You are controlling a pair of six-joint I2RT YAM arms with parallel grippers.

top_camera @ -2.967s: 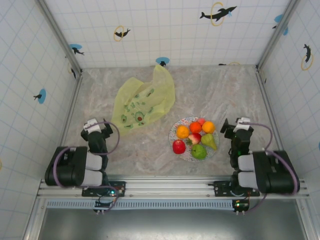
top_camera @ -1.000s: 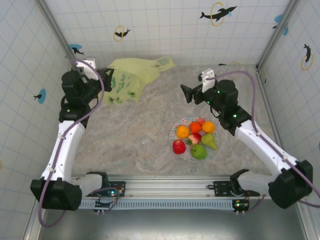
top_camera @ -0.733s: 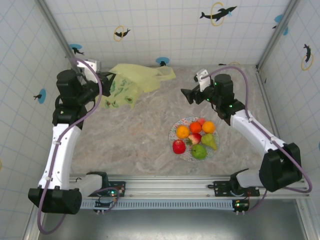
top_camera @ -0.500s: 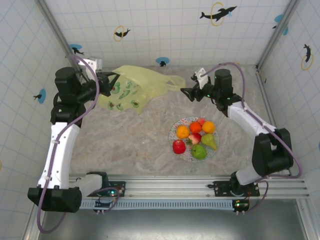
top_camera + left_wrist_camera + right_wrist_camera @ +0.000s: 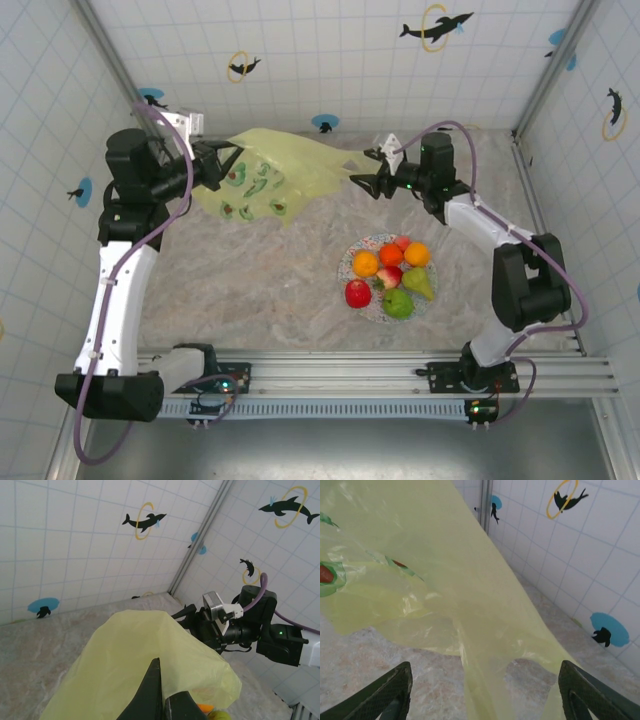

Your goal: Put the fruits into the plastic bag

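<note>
The yellow plastic bag (image 5: 285, 170) with fruit prints hangs stretched above the back of the table. My left gripper (image 5: 220, 165) is shut on its left edge; in the left wrist view the closed black fingers (image 5: 155, 690) pinch the film (image 5: 135, 660). My right gripper (image 5: 362, 168) is open at the bag's right end, and a bag handle (image 5: 485, 675) runs between its wide-spread fingers (image 5: 390, 692). The fruits lie on a speckled plate (image 5: 346, 258): oranges (image 5: 365, 263) (image 5: 417, 254), red apple (image 5: 358, 293), green apple (image 5: 397, 303), pear (image 5: 419, 284), small red-pink pieces (image 5: 389, 277).
Tiled walls with dolphin stickers close in the table on three sides. A metal rail (image 5: 340, 368) runs along the near edge. The marbled tabletop (image 5: 260, 280) lies bare to the left of the plate. The right arm (image 5: 260, 630) shows beyond the bag in the left wrist view.
Both arms rose from rest at the near edge. The left one lifted the bag toward the back left, and the right one reached in until its open fingers straddle the bag's right handle.
</note>
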